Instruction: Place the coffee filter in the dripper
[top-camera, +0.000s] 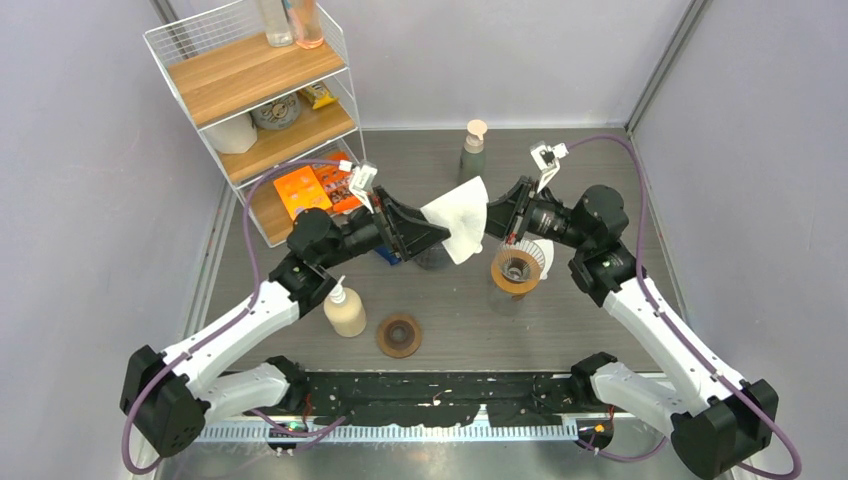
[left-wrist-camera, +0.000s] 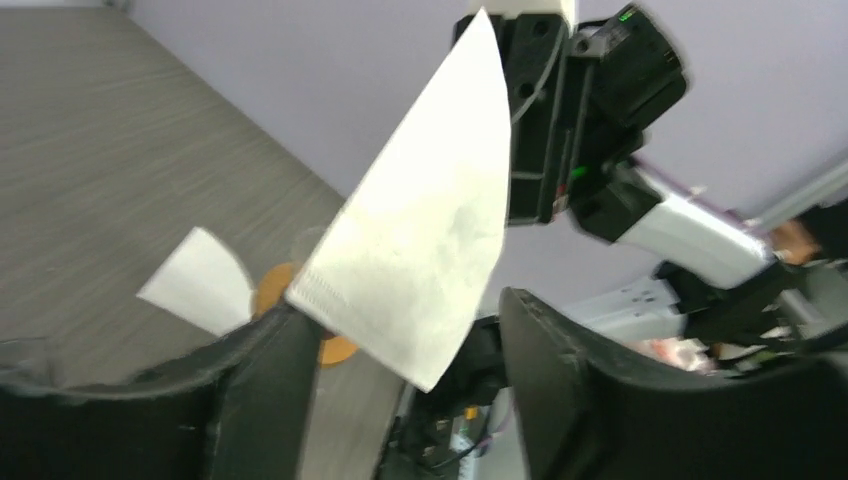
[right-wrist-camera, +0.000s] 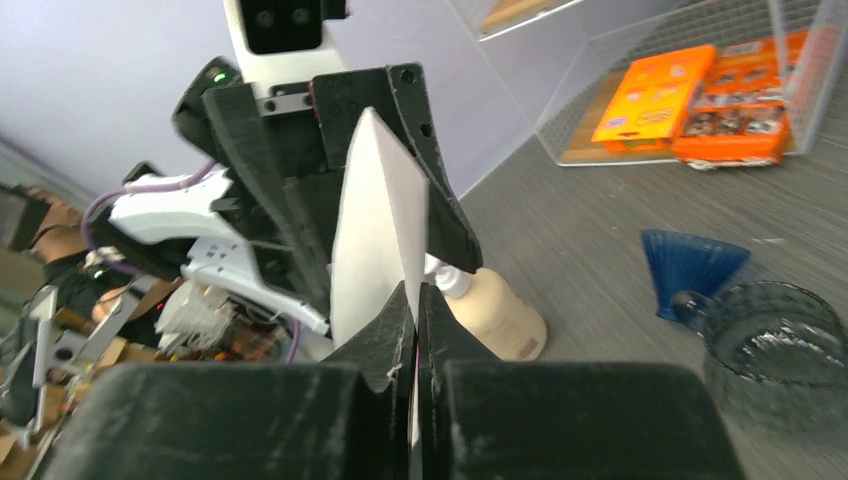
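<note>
The coffee filter (top-camera: 458, 220) was held in the air, pinched tight by the right gripper (right-wrist-camera: 415, 302). The left gripper (left-wrist-camera: 405, 312) was spread open around it. A hand-over seemed to be happening. Next, the filter likely had to be lowered into the dripper (top-camera: 516, 270).

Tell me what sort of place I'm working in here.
Most likely a robotics test cell dressed as a coffee station: plain wall panels box in the table, a wire shelf rack holds supplies, and pour-over gear like the dripper and coffee filter is in view.
</note>
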